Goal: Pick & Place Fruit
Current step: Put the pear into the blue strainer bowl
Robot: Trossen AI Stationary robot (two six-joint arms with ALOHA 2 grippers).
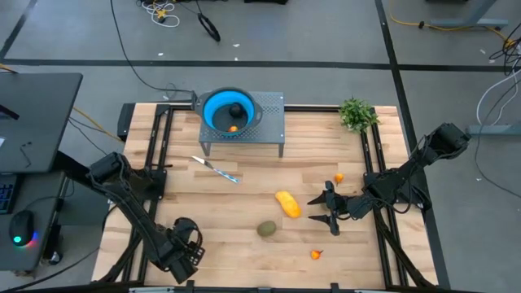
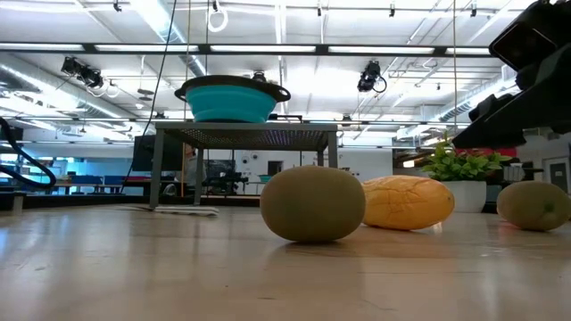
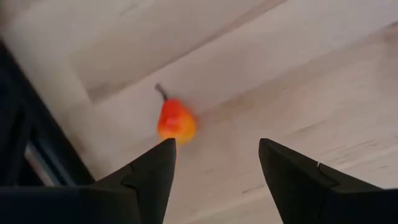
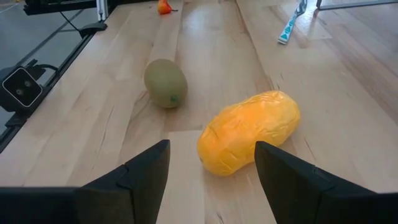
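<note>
The yellow oblong fruit point(image 1: 287, 203) lies on the wooden table, right of centre. My right gripper point(image 1: 314, 209) stands open just right of it, fingers pointing at it, apart from it in the right wrist view point(image 4: 211, 144). An olive oval fruit point(image 1: 267, 229) rests nearer the front edge. A second olive oval point(image 2: 533, 204) shows only in the low view, under the right arm. My left gripper point(image 1: 186, 251) hangs open at the near left, pointing down. A tiny orange piece point(image 3: 175, 121) lies on the table beyond its fingertips point(image 3: 214, 146).
At the back a blue bowl point(image 1: 213, 106) sits on a grey stand point(image 1: 273, 122), with a dark ball point(image 1: 235, 108) and an orange piece point(image 1: 234, 128) inside. A blue-handled knife point(image 1: 216, 170), a green plant point(image 1: 356, 114) and two orange pieces point(image 1: 339, 177) point(image 1: 316, 254) lie around.
</note>
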